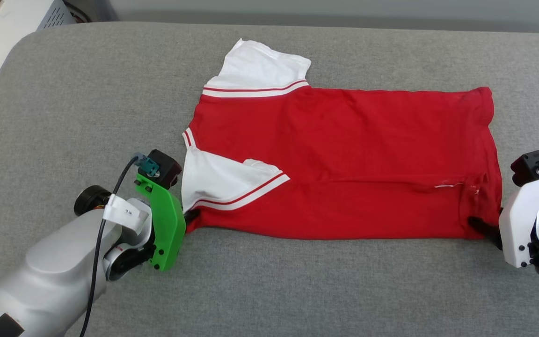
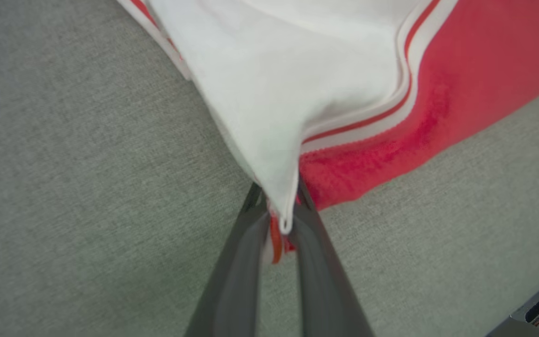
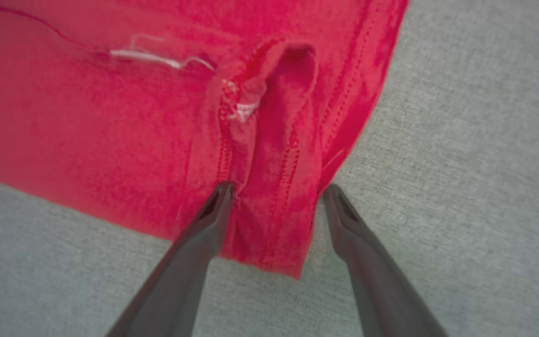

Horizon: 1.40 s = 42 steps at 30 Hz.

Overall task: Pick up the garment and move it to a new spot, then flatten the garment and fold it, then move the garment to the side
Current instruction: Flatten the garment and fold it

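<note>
Red cloth dominates the scene: the shirt (image 1: 344, 154) lies flat on a grey fabric surface (image 1: 87, 93), roughly in the middle, folded lengthwise with its collar end toward the robot's left and its hem toward the right. One white sleeve (image 1: 262, 68) sticks out at the far left corner. The other sleeve (image 1: 218, 180) is folded in over the red body near the front edge. Both have red and white stripe trim.

The left gripper (image 1: 190, 216) sits at the shirt's near left corner. In the left wrist view its two dark fingers (image 2: 246, 243) are pressed close together, pinching the white and red edge of the shirt (image 2: 297, 70) between them, and the cloth rises a little from the pinch.

The right gripper (image 1: 480, 227) is at the near right corner by the hem. In the right wrist view its fingers (image 3: 204, 229) stand wide apart, one resting on the red cloth (image 3: 110, 117) and the other just at the hem's edge. A wrinkled fold of hem lies loose between them, not clamped. A thin white thread (image 3: 157, 58) runs across the cloth just beyond the fingertips.
</note>
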{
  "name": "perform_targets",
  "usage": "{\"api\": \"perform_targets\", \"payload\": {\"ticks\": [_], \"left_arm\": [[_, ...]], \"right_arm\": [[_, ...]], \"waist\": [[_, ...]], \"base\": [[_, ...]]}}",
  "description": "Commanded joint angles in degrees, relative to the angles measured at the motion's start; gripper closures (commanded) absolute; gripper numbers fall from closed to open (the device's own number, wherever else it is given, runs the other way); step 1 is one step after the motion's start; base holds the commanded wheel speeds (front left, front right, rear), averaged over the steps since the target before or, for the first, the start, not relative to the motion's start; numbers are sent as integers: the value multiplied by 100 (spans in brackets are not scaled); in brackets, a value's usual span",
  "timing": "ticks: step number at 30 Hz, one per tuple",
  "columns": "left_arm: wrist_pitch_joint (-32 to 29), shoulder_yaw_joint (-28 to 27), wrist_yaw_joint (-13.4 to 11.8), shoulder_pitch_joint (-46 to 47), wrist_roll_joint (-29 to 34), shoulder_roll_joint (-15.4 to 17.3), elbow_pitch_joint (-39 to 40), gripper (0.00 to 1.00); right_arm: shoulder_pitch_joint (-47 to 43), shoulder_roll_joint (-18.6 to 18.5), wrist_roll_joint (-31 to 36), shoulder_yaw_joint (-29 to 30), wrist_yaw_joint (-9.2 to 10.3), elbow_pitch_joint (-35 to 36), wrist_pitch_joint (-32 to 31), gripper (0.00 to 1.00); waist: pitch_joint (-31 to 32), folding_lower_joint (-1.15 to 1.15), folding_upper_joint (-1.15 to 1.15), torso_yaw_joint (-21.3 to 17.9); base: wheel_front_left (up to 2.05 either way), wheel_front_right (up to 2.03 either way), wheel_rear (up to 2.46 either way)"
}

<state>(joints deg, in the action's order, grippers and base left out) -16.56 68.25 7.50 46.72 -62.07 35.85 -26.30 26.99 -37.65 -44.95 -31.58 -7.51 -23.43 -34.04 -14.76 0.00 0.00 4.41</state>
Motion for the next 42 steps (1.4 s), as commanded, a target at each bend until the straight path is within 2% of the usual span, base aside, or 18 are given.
{"api": "perform_targets", "payload": {"ticks": [1,4,5,6,14,19,28,33,39,42], "left_arm": [[57,10,-1,98,74,-34,-32,100],[114,16,-1,65,44,-35,-74,100],[144,12,-1,44,24,-29,-94,100],[173,4,-1,22,4,-22,-115,100],[453,-30,-1,-318,-199,103,-204,100],[646,-23,-67,-704,-290,290,44,100],[638,81,-423,-1294,-365,769,917,100],[592,144,-680,-1622,-428,968,1450,100],[599,155,-888,-1815,-482,1059,1802,100],[622,117,-932,-1822,-542,998,1753,100]], "right_arm": [[-39,177,0,-190,2,-192,36,0],[-53,269,-100,-375,2,-376,183,0],[-39,267,-121,-429,2,-418,284,32],[-20,256,-124,-472,2,-435,384,100],[37,-18,-280,-655,2,-270,1264,100],[-365,-239,-422,-537,2,138,1722,100],[-1314,-559,-481,-134,2,839,1778,100],[-1888,-665,-434,341,2,1231,1627,100],[-2428,-590,-373,905,2,1573,1335,100],[-2490,-428,-238,1088,2,1605,1175,100]], "waist": [[-72,0,0,24],[-94,0,0,10],[-85,0,0,-2],[-68,0,0,-16],[397,0,0,-145],[831,0,0,-209],[1191,0,0,-234],[1275,0,0,-260],[1188,0,0,-284],[1054,0,0,-319]], "base": [[0,0,0],[0,0,0],[0,0,0],[0,0,0],[0,0,0],[0,0,0],[0,0,0],[0,0,0],[0,0,0],[0,0,0]]}}
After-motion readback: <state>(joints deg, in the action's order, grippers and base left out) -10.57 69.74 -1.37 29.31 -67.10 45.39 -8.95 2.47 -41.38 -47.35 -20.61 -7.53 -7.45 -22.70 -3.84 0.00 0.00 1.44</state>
